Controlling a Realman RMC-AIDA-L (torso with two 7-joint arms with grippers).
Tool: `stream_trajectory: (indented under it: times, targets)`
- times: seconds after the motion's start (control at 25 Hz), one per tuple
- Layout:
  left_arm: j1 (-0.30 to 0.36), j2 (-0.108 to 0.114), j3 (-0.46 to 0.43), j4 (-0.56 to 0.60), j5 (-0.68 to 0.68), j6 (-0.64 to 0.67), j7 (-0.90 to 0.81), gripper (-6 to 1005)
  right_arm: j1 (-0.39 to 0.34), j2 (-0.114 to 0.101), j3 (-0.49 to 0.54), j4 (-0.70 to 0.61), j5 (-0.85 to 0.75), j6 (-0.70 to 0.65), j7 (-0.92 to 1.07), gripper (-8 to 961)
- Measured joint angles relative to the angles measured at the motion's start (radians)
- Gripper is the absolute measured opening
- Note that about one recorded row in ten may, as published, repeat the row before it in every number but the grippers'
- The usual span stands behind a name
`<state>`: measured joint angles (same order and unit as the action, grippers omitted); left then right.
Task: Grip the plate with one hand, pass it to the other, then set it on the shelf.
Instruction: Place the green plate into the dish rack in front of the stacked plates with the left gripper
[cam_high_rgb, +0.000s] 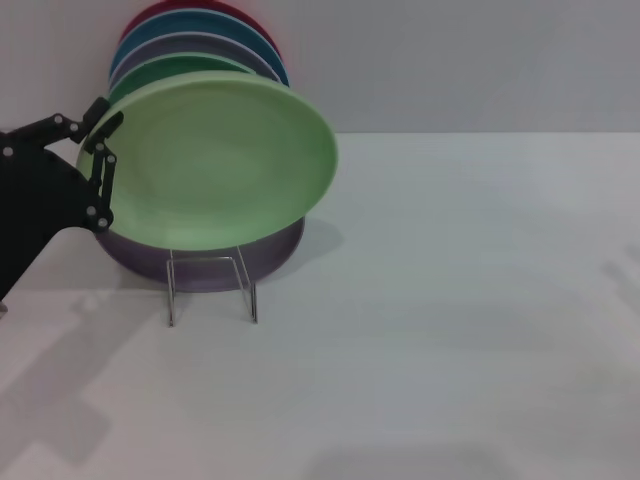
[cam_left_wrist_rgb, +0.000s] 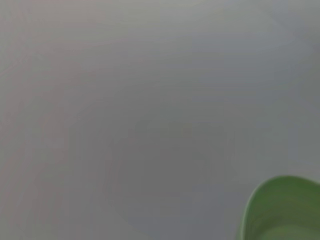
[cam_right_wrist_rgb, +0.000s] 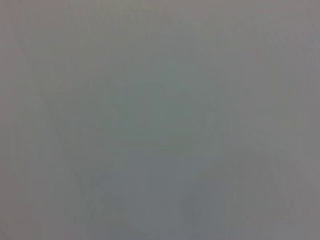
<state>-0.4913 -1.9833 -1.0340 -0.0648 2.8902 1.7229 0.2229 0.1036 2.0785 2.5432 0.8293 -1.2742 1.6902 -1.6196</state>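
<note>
The plate (cam_high_rgb: 215, 165) is held at its left rim by the left gripper (cam_high_rgb: 100, 150), whose black linkage fingers are clamped on the edge, one above and one below. The plate is tilted, face toward the camera, and is carried in front of a row of other plates (cam_high_rgb: 195, 45) standing behind it, above a lavender plate (cam_high_rgb: 205, 262) at the rack (cam_high_rgb: 210, 285). The rack's thin front frame stands on the white table (cam_high_rgb: 430, 330), directly below the held plate. The step in hand is judged to be the final one, the setting of the plate on the rack. The next move would call for the plate to be lowered so that its bottom edge drops into a free slot, with the tilt matched to the plates already there; only then should the grip be loosened. In the left wrist view only a green sliver of the plate (cam_left_wrist_rgb: 282, 210) is shown against a grey blank, while gripper, rack and stack appear in the head view alone. Nothing is shown in the right wrist view, and the right gripper is nowhere visible.
</note>
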Motion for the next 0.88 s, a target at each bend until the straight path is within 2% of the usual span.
stream_trajectory:
  times: [0.24,0.48,0.6,0.84,0.88]
  targets:
    - [0.010,-0.003,0.014,0.001,0.000,-0.021,0.016,57,0.005,0.000,0.000,-0.001,-0.002,0.000,0.000,582]
    - [0.014,-0.035,0.000,0.001,-0.006,-0.089,0.108,58,0.013,0.000,0.000,-0.004,-0.005,0.001,0.000,582]
    - [0.012,-0.037,0.000,0.000,-0.005,-0.105,0.115,58,0.015,0.000,0.000,-0.004,-0.008,0.001,0.000,583]
    - [0.016,-0.038,-0.001,-0.002,-0.006,-0.112,0.119,211,0.017,0.000,0.003,-0.006,-0.011,-0.002,0.000,583]
    - [0.026,-0.038,-0.002,-0.007,-0.007,-0.104,0.119,212,0.017,0.000,0.005,-0.006,-0.012,-0.002,0.000,582]
